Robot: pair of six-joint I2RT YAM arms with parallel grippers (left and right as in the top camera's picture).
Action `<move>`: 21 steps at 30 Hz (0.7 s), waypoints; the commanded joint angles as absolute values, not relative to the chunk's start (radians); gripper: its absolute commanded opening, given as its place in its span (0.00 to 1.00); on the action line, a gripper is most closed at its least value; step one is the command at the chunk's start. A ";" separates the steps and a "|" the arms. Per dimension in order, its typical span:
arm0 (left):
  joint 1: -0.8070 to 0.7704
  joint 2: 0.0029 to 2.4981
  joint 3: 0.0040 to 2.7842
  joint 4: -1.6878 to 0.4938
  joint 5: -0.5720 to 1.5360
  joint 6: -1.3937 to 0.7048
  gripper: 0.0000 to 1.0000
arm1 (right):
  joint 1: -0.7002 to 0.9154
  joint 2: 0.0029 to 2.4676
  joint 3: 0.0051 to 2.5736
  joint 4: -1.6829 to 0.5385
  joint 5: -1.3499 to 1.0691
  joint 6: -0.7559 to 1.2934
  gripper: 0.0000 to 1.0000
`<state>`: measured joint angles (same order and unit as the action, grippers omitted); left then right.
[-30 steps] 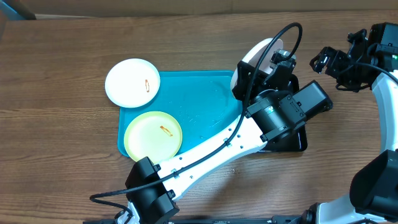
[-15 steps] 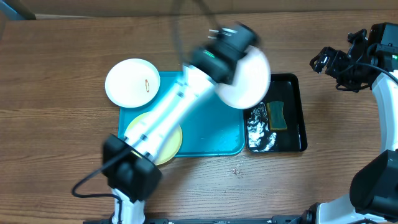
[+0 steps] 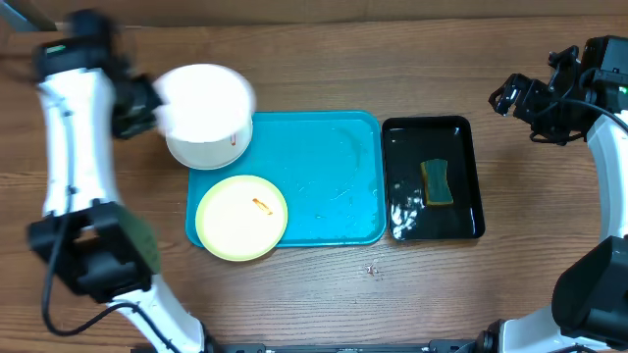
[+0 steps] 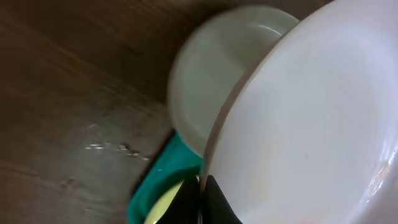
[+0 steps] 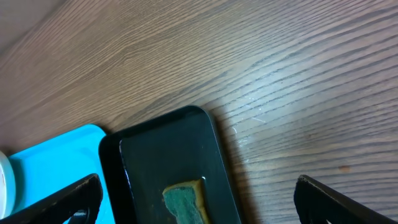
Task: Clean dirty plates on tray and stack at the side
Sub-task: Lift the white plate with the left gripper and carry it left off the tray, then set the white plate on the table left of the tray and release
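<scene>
The turquoise tray point(image 3: 324, 176) lies mid-table with a pale yellow-green plate point(image 3: 241, 217) on its front left part; an orange smear shows on that plate. A white plate point(image 3: 196, 152) with an orange smear rests at the tray's far left corner, half on the table. My left gripper point(image 3: 140, 106) is shut on the rim of another white plate point(image 3: 206, 96), held just above that one. In the left wrist view the fingertips point(image 4: 214, 205) pinch the held plate point(image 4: 311, 124) over the lower plate point(image 4: 211, 81). Far right, my right gripper point(image 3: 518, 98) stands open and holds nothing.
A black tray point(image 3: 469, 221) holding water and a green-yellow sponge point(image 3: 437, 182) sits right of the turquoise tray. In the right wrist view the sponge point(image 5: 185, 202) and black tray point(image 5: 161, 155) lie below the open right gripper point(image 5: 199, 202). Bare wood surrounds both trays.
My left arm swung the white plate from over the black tray, across the turquoise tray, to the far left above the other white plate. The right arm has not moved.
</scene>
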<state>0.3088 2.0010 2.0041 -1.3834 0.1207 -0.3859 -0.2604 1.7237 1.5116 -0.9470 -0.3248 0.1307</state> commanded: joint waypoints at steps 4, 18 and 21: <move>0.598 1.973 2.022 -1.391 0.060 -0.343 0.04 | -0.263 1.715 1.516 -0.945 -0.323 0.131 1.00; 0.805 1.975 1.745 -1.145 -0.026 -0.405 0.04 | -0.263 1.715 1.516 -0.945 -0.323 0.131 1.00; 0.782 1.975 1.651 -1.058 -0.012 -0.403 0.04 | -0.263 1.715 1.516 -0.945 -0.323 0.131 1.00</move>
